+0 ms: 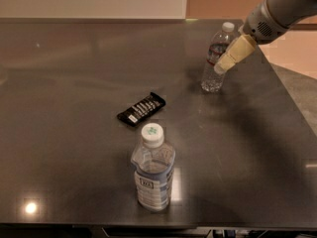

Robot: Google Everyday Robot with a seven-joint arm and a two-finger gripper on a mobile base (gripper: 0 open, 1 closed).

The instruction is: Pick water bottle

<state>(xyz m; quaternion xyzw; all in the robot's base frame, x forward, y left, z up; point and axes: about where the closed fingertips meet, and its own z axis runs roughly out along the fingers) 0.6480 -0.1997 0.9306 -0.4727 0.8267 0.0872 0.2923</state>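
Water bottle (213, 58) standing upright on table (74, 83), far rt side, near back edge. Gripper (220, 67) hanging at water bottle's rt flank, abt mid-height, tip overlapping its body in view; touching or not, cannot tell. Open or closed: cannot tell. Black wrapper (141, 109) lying mid-table. Squat bottle (152, 175) standing upright near front edge, well apart from gripper.

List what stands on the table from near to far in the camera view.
Blue-labelled bottle → black snack bar → water bottle. The gripper hangs against the water bottle's right side, overlapping it, so it is left out of the order.
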